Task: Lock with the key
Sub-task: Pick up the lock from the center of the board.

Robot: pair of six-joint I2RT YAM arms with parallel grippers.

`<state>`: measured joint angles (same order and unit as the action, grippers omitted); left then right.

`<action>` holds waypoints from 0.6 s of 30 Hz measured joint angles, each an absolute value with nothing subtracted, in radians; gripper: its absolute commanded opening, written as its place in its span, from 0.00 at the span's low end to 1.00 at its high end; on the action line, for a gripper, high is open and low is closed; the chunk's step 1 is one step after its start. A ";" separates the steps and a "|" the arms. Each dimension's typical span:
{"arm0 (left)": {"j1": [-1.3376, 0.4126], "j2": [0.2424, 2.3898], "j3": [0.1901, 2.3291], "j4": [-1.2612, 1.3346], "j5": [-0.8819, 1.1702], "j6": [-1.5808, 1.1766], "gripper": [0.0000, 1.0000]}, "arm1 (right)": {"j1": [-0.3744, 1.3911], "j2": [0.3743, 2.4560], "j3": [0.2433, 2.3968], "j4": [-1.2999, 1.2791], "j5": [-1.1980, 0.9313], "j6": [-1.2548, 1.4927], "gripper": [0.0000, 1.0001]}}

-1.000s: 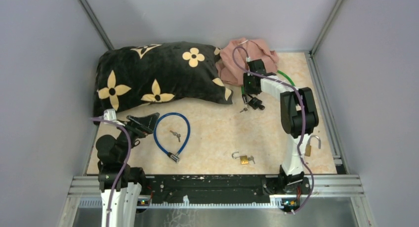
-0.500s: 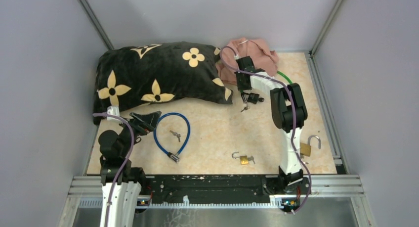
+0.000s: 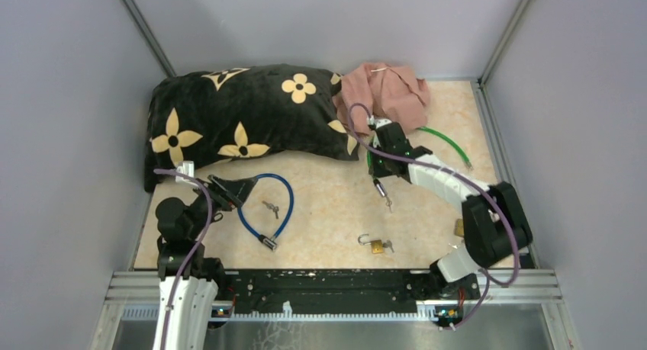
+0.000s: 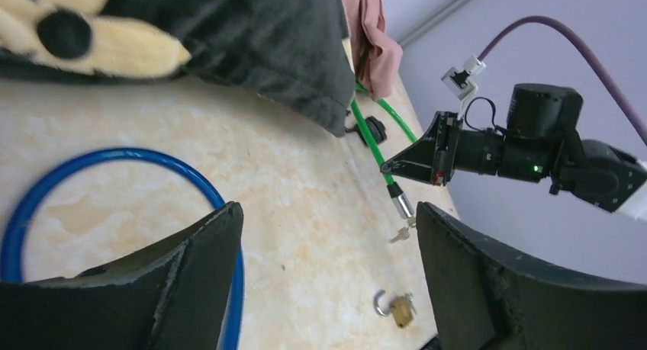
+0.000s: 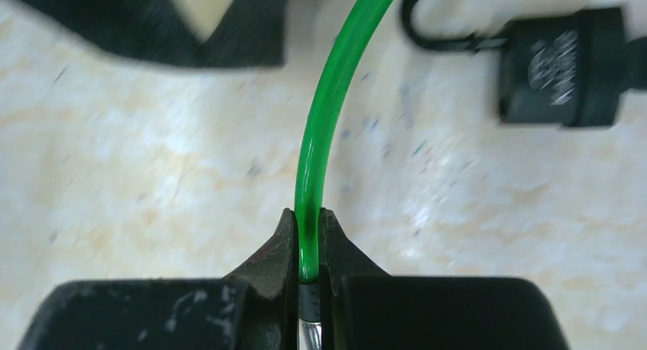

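Pinching the green cable (image 5: 328, 121) over the beige, grey-walled table (image 3: 328, 205) is the right gripper (image 5: 307, 243), while the left gripper (image 4: 328, 213) gapes.

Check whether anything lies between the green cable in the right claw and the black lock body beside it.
Nothing visible does. The right claw is shut on the green cable; in its wrist view only bare tabletop separates that cable from the black lock body.

Plain pale lilac-grey wall panels (image 3: 69, 98) enclose a beige, marble-patterned bench (image 3: 336, 213) on three sides. Silver aluminium posts (image 3: 145, 30) mark the far corners, and soft, even light falls throughout.
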<state>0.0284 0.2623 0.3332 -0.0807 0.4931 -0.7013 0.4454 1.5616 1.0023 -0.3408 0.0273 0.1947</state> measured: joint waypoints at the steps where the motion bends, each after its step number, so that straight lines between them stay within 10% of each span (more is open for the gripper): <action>1: 0.028 0.269 0.321 -0.075 0.517 -0.719 0.82 | 0.463 1.506 0.954 -0.332 0.012 0.211 0.00; 18: -0.490 0.936 0.254 0.235 0.548 -0.967 0.99 | 0.968 1.142 0.574 -0.017 -0.116 0.352 0.00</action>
<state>-0.4900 0.9360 0.2539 0.2348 0.5480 -0.9672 0.9680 1.1416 0.5735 -0.0166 -0.1162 0.3515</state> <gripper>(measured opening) 0.987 0.037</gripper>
